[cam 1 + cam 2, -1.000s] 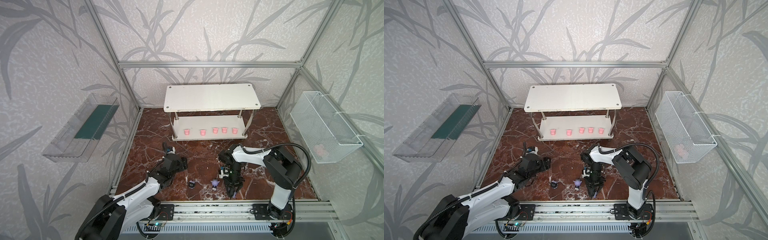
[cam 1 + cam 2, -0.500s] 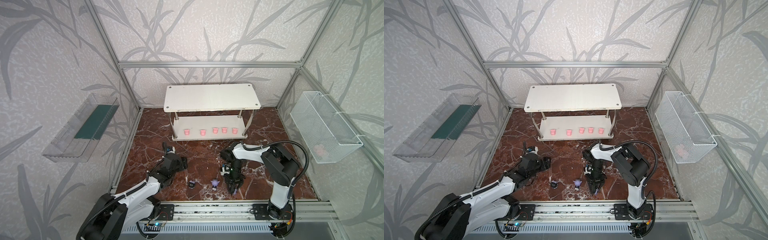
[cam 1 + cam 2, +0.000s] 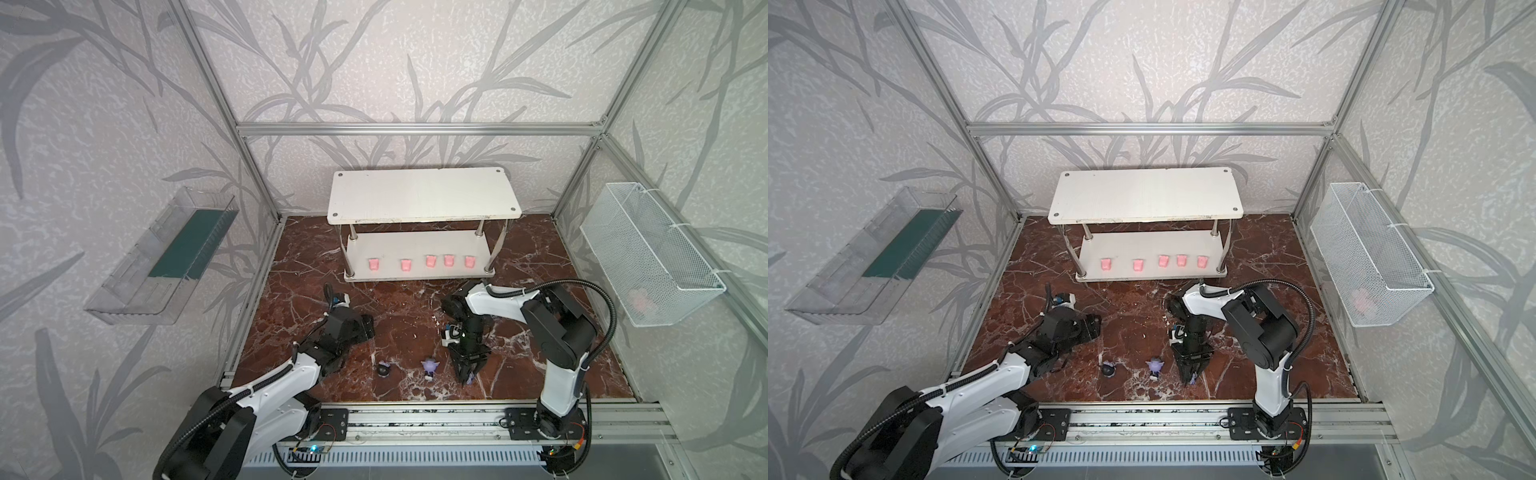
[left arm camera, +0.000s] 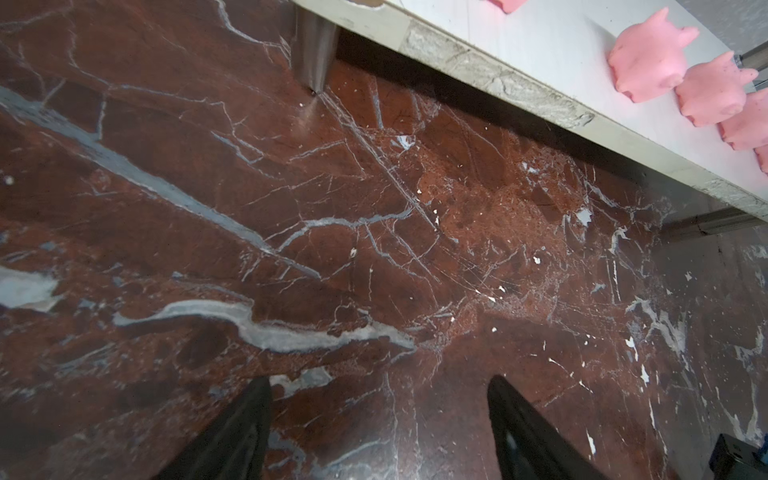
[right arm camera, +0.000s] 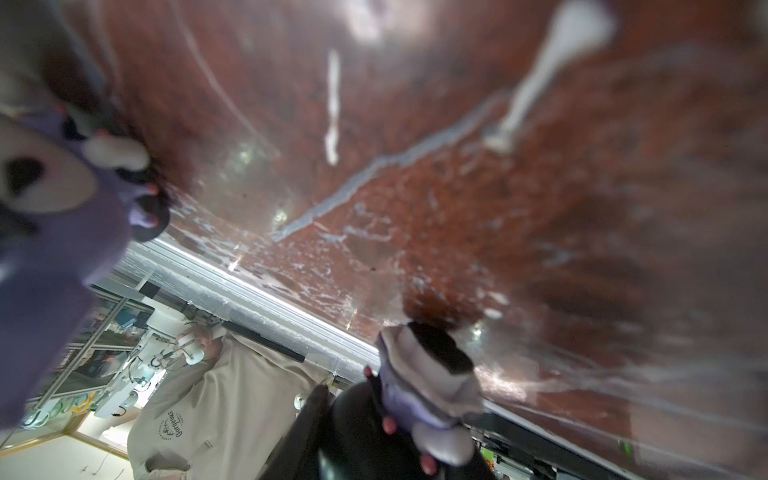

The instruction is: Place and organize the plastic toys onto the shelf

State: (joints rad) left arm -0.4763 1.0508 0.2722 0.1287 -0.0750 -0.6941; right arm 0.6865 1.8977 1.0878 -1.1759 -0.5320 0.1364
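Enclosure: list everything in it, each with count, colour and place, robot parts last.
shelf: one, white, two tiers, back of the floor
pigs: five, pink, row on the lower tier
black figurine: one, black and lilac, floor near the front
lilac figurine: one, mostly lilac, floor beside it
held figurine: one, lilac and black, in the right gripper
bin: one, clear with green insert, left wall
basket: one, white wire, right wall, something pink inside
floor: one, red-brown marble
left gripper: one, black, open and empty above the floor
right gripper: one, black, shut on the held figurine
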